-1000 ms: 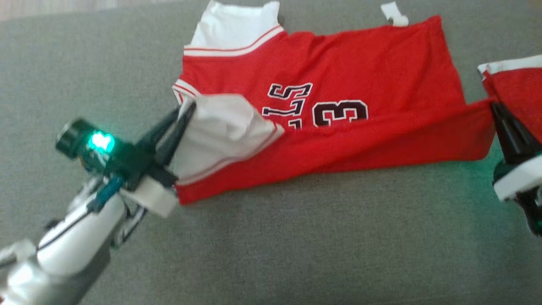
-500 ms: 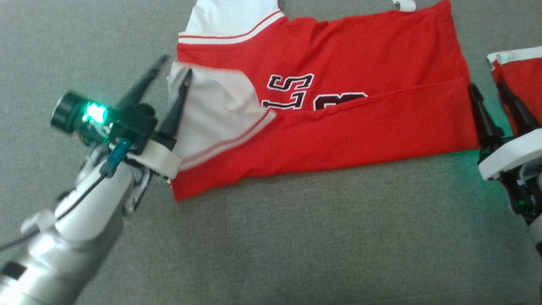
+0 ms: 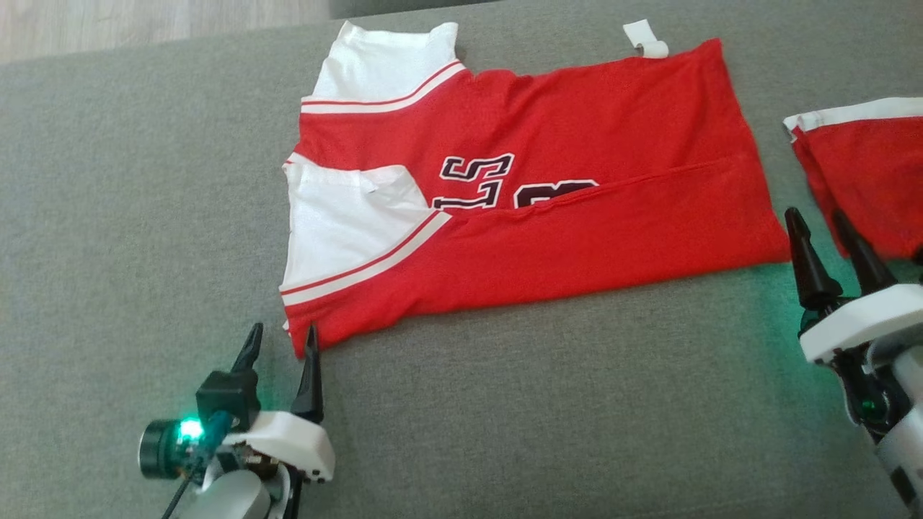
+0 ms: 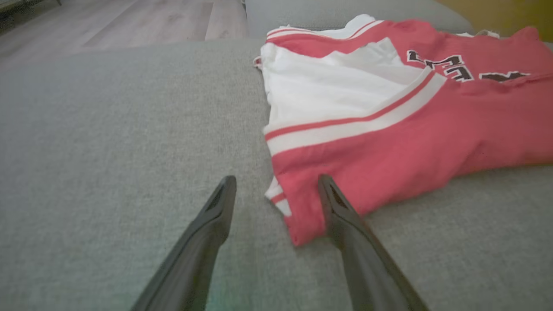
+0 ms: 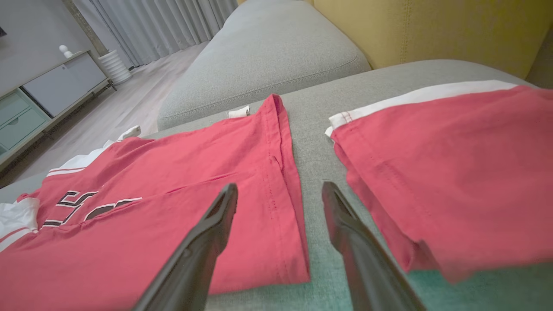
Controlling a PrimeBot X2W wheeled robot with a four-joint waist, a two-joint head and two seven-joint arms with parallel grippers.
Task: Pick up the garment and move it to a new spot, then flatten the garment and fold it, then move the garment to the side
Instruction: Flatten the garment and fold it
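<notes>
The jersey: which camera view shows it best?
The head view: the whole jersey lies in it, its near side folded over. The left wrist view shows the white sleeve end, the right wrist view the hem end.

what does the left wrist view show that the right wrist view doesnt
Left wrist view's own: the left pincer, open, at the striped corner of the red jersey, with the white shoulder panel laid out in full.

Right wrist view's own: the right pincer, open, over the gap between the jersey's hem and a second red garment; a yellow cushion, curtains.

Shared: the jersey with its black lettering, the grey sofa, wooden floor.
</notes>
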